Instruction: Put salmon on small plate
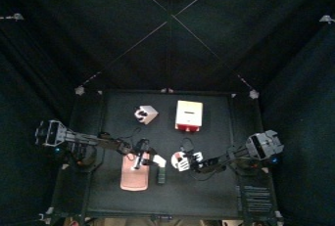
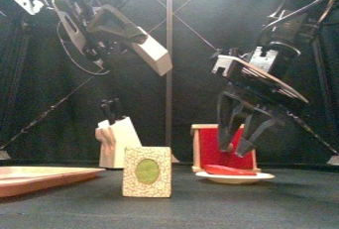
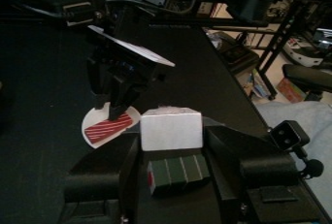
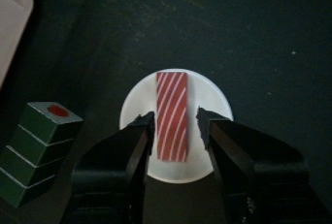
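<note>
Right gripper (image 4: 173, 136) hangs open over the small plate (image 4: 146, 100) in its own wrist view, jaws either side of the salmon (image 4: 173, 112), whose length runs between them across the plate. From the front, the salmon (image 2: 228, 171) lies flat on the plate (image 2: 236, 177).

The red, white-striped salmon (image 4: 174, 114) slice lies flat across the small white plate (image 4: 208, 97).

red salmon (image 4: 174, 113) with pale stripes on a white small plate (image 4: 208, 162).
</note>
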Controlling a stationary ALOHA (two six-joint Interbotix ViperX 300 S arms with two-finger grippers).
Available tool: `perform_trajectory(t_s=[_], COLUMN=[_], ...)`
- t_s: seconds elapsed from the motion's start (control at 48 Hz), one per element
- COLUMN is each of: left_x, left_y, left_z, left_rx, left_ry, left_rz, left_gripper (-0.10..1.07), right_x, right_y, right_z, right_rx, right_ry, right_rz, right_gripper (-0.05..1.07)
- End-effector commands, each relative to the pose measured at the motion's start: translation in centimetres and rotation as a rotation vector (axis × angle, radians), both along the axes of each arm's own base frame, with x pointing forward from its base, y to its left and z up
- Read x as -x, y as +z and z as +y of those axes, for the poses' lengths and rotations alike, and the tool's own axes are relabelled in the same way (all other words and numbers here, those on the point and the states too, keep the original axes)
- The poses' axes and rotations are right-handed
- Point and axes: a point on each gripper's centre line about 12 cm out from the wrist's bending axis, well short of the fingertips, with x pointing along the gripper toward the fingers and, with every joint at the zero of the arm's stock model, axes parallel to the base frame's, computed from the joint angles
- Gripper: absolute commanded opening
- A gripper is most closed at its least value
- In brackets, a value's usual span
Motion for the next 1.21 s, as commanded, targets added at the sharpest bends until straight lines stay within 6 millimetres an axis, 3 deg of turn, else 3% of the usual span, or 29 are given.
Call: perform_trajectory(t_s=[0.0, 1.188], left_x=[-0.16, -0.08], left_y=[0.94, 1.03], left_z=[0.09, 0.12], left_rx=[0.001, -0.003], left_ry=[0.001, 0.001], left_rz=[-0.030, -0.034], left_gripper=[0.54, 0.54], right_x=[-0.50, -0.60], right_y=[1.14, 1.20], right_z=[0.06, 0.13], right_rx=[-0.007, -0.021], right_ry=[-0.002, -0.010], right_rz=[-0.034, -0.037], right_gripper=[0.78, 0.78])
